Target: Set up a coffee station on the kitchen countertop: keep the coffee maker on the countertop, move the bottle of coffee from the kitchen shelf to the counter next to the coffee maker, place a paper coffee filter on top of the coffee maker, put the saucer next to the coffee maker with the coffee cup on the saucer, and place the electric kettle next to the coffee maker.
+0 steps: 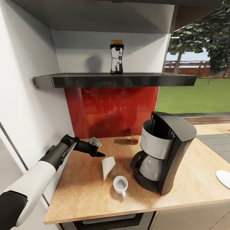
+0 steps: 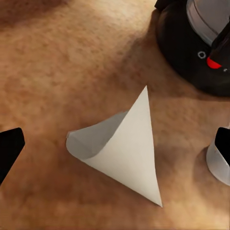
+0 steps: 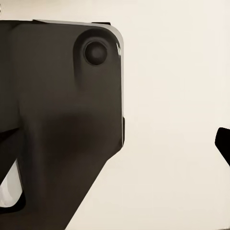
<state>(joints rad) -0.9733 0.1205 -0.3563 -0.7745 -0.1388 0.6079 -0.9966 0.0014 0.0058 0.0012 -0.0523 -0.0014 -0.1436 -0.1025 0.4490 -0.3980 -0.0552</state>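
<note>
A: What is seen nearest?

B: The cup (image 1: pixel 120 185) is seen near the counter (image 1: pixel 80 195) edge, with the filter (image 1: pixel 107 166) lying on its side just behind it. The left gripper (image 1: pixel 99 150) is held spread wide above the filter.

A: And the risk?

B: The thin paper could be crushed or slid away, or the cup knocked. To the right, the coffee maker (image 1: pixel 164 155) is crowded close; the bottle (image 1: pixel 117 57) is left on the shelf (image 1: pixel 80 80). The right gripper is open.
</note>
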